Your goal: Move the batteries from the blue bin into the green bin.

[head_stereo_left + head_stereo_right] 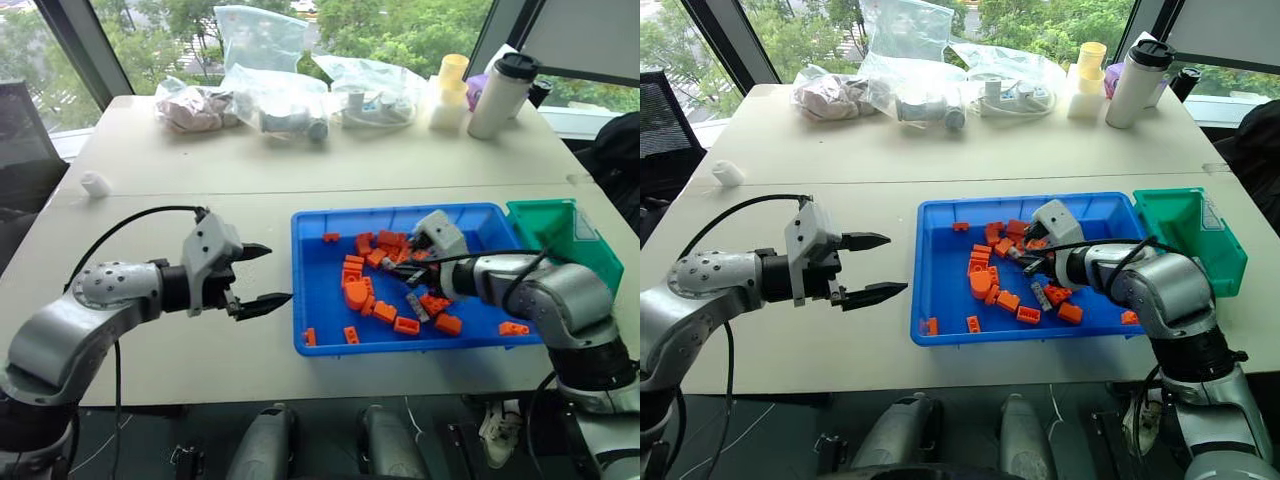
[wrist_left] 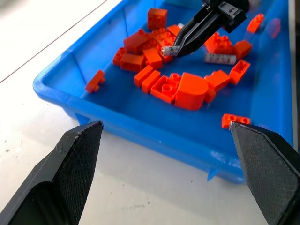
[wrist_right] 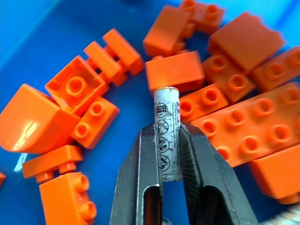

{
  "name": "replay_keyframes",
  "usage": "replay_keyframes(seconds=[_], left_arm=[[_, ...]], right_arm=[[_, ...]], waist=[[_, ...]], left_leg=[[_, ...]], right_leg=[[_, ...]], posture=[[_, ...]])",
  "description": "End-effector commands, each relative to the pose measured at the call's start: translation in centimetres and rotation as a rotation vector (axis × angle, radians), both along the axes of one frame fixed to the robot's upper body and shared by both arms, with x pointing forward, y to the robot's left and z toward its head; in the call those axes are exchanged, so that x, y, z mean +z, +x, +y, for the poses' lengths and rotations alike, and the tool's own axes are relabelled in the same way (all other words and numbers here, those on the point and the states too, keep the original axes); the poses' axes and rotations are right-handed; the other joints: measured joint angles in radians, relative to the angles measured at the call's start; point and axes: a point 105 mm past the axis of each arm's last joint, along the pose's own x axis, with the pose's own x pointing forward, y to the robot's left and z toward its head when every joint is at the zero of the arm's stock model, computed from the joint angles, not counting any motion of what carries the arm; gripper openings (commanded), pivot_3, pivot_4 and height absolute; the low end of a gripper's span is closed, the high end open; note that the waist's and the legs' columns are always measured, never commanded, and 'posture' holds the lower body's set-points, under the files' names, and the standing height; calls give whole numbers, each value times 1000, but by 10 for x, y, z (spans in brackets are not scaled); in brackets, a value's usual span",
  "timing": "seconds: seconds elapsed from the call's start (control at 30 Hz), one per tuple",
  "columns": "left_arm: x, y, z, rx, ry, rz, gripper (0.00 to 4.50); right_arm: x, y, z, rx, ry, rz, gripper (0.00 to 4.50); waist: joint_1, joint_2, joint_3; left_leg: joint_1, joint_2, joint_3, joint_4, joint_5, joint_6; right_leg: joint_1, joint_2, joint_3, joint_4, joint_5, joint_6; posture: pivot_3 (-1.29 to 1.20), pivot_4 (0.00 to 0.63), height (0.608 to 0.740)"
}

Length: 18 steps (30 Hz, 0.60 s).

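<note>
Daylight and green trees fill the windows behind a pale worktop [image 1: 200,170] made of two slabs joined by a seam. Along its far edge lie clear plastic bags [image 1: 285,95] with odds and ends inside, a stack of yellowish cups [image 1: 450,90] and a white tumbler with a dark lid [image 1: 503,93]. A small white cap [image 1: 95,184] sits alone near the worktop's left edge, and a dark chair [image 1: 22,150] stands beyond that side.

On the near right part of the worktop sits the blue bin [image 1: 320,345], scattered with orange bricks [image 1: 365,290]. The green bin [image 1: 565,240] stands just beside its far right corner.

My right gripper [image 3: 169,161] is down inside the blue bin, among the bricks, with its fingers [image 3: 133,183] clenched on one battery [image 3: 168,126], a silver-grey cylinder with printed symbols, which sticks out past the fingertips above the bricks. Another battery [image 2: 219,58] lies on the bin floor close by, next to an orange brick.

My left gripper [image 1: 262,275] hovers over bare worktop just left of the blue bin, its black fingers [image 2: 70,164] spread wide and holding nothing.
</note>
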Motion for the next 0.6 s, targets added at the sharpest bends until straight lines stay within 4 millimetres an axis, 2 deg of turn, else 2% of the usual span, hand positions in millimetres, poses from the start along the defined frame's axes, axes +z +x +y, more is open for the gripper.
replay_keyframes(seconds=[0.03, 0.07, 0.13, 0.2, 0.27, 0.33, 0.53, 0.6], left_arm=[[31, 6, -23, -89, -155, -62, 4500], [36, 8, -29, -109, -184, -61, 4500], [34, 13, -40, -150, -172, -67, 4500], [31, 19, -49, -187, -155, -68, 4500], [25, 22, -57, -225, -135, -60, 4500], [18, 23, -63, -266, -102, -49, 4500], [2, 17, -68, -360, -37, -18, 4500], [1, 18, -66, -357, -32, -22, 4500]], right_arm=[[76, 7, -66, -236, 129, -252, 11], [87, 8, -81, -296, 154, -305, 11], [95, 8, -114, -445, 154, -358, 11], [92, 6, -140, -556, 102, -365, 11], [85, 2, -157, -626, 38, -344, 11], [76, 0, -169, -670, -20, -316, 11], [58, 0, -183, -715, -90, -264, 11], [56, 2, -187, -723, -108, -263, 1075]], waist=[[10, 0, 0], [11, -1, 0], [11, -1, -1], [0, -1, -1], [-6, -1, -1], [-12, 0, -1], [-31, 0, -1], [-29, 0, -1]], left_leg=[[0, -1, -1, 0, 0, 0], [0, -1, 0, 1, 0, 0], [1, -1, 0, 1, 0, 1], [2, -1, 0, 0, 0, 1], [2, 0, 1, 0, 0, 1], [2, 0, 1, 0, 0, 1], [2, 2, 2, 0, 0, 1], [2, 2, 2, 0, 0, 1]], right_leg=[[1, 0, -1, 0, 0, 0], [1, 0, -1, 0, 0, 0], [2, 0, -1, -1, 0, 0], [2, 1, -1, 0, 0, 0], [2, 1, 0, 0, 0, 0], [2, 2, 0, 0, 0, 0], [1, 3, 1, 1, 0, 0], [1, 4, 1, 1, 0, 0]], posture=[[0, 150, 740], [0, 150, 740], [0, 150, 740], [0, 150, 740], [0, 150, 740], [0, 150, 740], [0, 150, 740], [0, 150, 740]])
